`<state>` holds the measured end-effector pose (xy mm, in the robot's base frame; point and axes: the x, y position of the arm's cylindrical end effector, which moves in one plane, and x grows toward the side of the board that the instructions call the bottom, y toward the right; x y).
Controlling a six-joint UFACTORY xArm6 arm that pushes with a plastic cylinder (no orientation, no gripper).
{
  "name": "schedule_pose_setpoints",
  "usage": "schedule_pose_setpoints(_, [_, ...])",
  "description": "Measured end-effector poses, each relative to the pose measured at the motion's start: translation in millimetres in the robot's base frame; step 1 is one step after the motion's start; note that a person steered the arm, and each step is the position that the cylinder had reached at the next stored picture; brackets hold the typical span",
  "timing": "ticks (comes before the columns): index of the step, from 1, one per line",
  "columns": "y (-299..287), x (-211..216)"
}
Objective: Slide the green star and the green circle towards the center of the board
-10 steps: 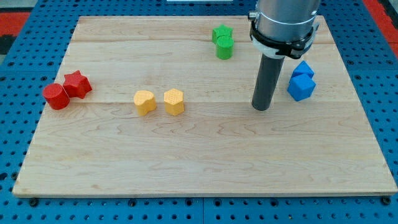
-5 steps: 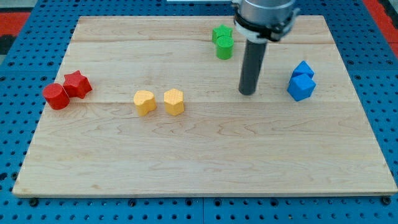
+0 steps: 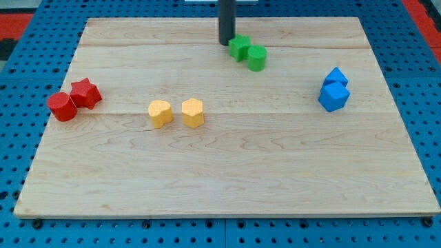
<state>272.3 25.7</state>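
Observation:
The green star (image 3: 239, 47) and the green circle (image 3: 257, 58) lie side by side, touching, near the view's top, a little right of the board's middle line. The star is to the upper left of the circle. My tip (image 3: 226, 43) stands on the board just left of the green star, close to or touching it. The rod rises straight up out of the view's top.
A red circle (image 3: 62, 107) and a red star (image 3: 85, 92) sit together at the view's left. Two yellow blocks (image 3: 160, 112) (image 3: 193, 112) lie left of centre. Two blue blocks (image 3: 333, 96) (image 3: 336, 76) sit at the right. The wooden board (image 3: 227, 186) rests on a blue pegboard.
My tip has moved from right of centre up and left, round to the left side of the green star. The green star has shifted slightly left and down and the circle slightly right and down, and the circle now lies to the star's lower right.

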Motion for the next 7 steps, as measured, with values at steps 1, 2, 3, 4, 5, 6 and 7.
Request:
schedule_pose_setpoints(1, [27,20])
schedule_pose_setpoints(2, [52,35])
schedule_pose_setpoints(3, [58,4])
schedule_pose_setpoints(4, [96,11])
schedule_pose_setpoints(5, [110,53])
schedule_pose_setpoints(6, [112,100])
schedule_pose_setpoints(7, [96,133])
